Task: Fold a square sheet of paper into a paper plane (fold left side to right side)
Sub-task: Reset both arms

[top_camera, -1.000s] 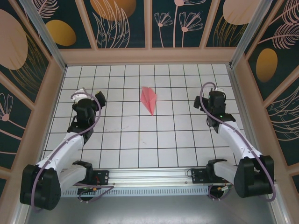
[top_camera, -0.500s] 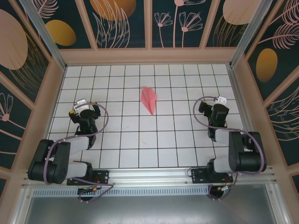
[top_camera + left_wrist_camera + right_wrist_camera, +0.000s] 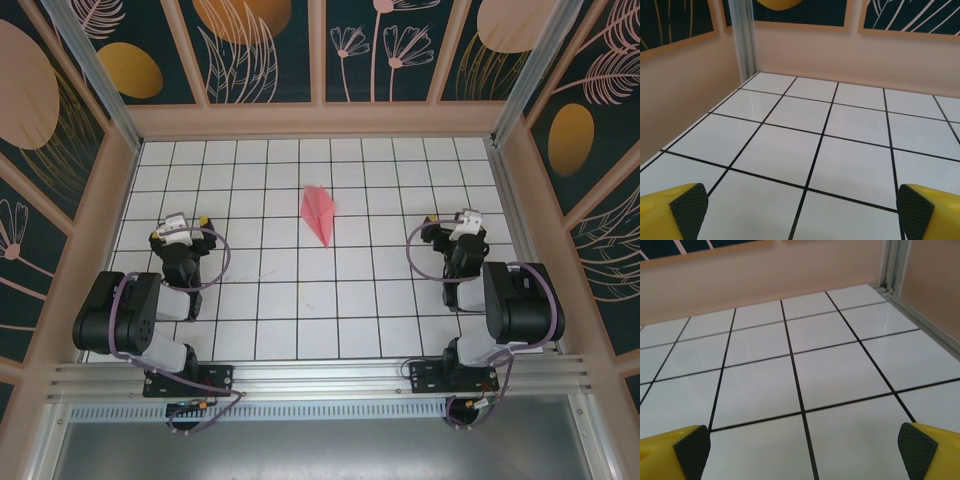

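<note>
**Inspector:** Condition of the work surface?

**Assistant:** The table (image 3: 340, 300) is white and glossy, ruled into square tiles by thin black lines.

**Inspector:** Enclosure?

**Assistant:** A plain beige lower wall (image 3: 320, 121) runs along three sides. Above it are dark teal panels (image 3: 265, 50) printed with orange ovals and pale leaf and flower outlines, framed in beige strips.

**Inspector:** Metalwork?

**Assistant:** Silver corner posts (image 3: 95, 75) stand at the two far corners. A ribbed aluminium rail (image 3: 320, 385) runs along the near edge, with a grey metal sheet (image 3: 320, 450) on its near side.
</note>
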`<action>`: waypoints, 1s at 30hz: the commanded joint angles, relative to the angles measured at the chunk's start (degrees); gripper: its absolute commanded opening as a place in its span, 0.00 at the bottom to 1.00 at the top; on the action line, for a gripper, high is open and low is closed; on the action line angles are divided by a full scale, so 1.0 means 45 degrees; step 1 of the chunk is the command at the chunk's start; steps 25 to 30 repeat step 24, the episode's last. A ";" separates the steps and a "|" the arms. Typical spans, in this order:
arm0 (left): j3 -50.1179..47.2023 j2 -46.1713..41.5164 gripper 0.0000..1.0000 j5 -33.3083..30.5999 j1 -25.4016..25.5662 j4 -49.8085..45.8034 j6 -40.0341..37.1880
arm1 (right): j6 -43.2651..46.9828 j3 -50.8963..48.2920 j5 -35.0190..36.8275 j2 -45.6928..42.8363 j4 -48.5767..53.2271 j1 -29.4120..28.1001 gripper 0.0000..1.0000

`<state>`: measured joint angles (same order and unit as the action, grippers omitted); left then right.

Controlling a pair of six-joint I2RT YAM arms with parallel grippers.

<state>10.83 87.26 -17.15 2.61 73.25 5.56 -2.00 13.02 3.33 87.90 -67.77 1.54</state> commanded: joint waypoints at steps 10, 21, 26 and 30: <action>0.0275 0.0030 0.98 0.0349 -0.0093 0.0695 -0.0096 | 0.0248 0.0002 -0.0476 0.0091 -0.0918 -0.0034 0.99; 0.0269 0.0040 0.98 0.0353 -0.0092 0.0694 -0.0105 | 0.0225 0.0037 -0.0487 0.0079 -0.0859 -0.0021 0.99; 0.0269 0.0022 0.98 0.0353 -0.0092 0.0704 -0.0105 | 0.0228 0.0029 -0.0490 0.0060 -0.0866 -0.0020 0.99; 0.0269 0.0022 0.98 0.0353 -0.0092 0.0704 -0.0105 | 0.0228 0.0029 -0.0490 0.0060 -0.0866 -0.0020 0.99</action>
